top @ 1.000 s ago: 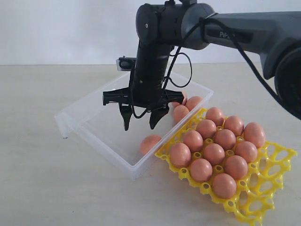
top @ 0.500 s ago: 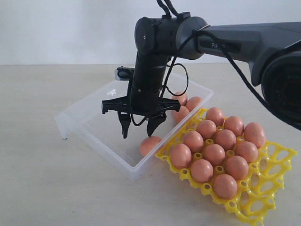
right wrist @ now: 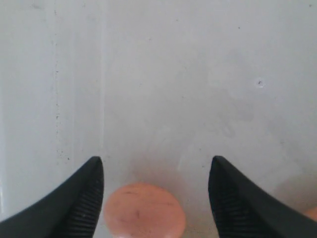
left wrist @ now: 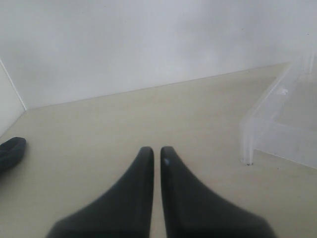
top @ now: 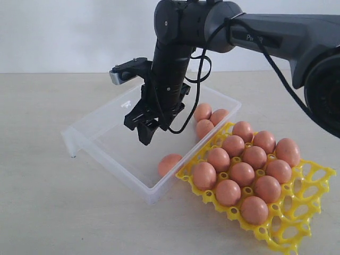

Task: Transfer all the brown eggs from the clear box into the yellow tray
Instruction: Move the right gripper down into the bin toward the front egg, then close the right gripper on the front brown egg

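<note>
My right gripper (top: 146, 139) hangs open over the middle of the clear box (top: 93, 130), fingers pointing down, holding nothing. One brown egg (top: 170, 163) lies alone in the box's near corner, beside the yellow tray (top: 313, 175). In the right wrist view this egg (right wrist: 143, 208) shows below and between the open fingers of the right gripper (right wrist: 156, 160), untouched. Three more brown eggs (top: 204, 119) cluster in the box's far corner. Several eggs (top: 241, 172) fill cups of the tray. My left gripper (left wrist: 156, 148) is shut and empty above the table, off to the side of the box (left wrist: 277, 124).
The box and tray sit side by side on a beige table (top: 42, 202), against a white wall. The tray's cups (top: 295, 223) at its near right end hold nothing. A dark object (left wrist: 10, 151) lies at the edge of the left wrist view.
The right wrist has turned about its axis, so the fingers now show edge-on and the wrist camera has swung left. The gripper lifted slightly. Jaws stay equally wide. Eggs have not moved.
</note>
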Controlling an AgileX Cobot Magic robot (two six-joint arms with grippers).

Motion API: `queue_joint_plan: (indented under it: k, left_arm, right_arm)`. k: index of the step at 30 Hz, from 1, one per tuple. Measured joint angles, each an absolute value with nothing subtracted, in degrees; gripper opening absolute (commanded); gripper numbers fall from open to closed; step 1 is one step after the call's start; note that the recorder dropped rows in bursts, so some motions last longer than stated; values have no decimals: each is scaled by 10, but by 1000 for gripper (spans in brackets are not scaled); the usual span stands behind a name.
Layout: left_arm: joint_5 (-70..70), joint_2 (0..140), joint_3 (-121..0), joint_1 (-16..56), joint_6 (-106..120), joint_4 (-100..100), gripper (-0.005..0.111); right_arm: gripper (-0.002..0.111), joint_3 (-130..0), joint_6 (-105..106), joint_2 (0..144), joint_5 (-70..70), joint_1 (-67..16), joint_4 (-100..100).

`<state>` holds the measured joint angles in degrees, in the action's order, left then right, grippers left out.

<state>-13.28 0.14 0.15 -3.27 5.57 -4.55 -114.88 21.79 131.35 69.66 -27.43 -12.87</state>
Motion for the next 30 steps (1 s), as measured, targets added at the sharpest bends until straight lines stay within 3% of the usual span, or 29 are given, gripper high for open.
queue_joint_plan:
  k: [30]
  left_arm:
    - [-133, 1, 1, -33, 56, -45, 4]
  right_arm:
    - [54, -1085, 253, 1313, 698, -274, -131]
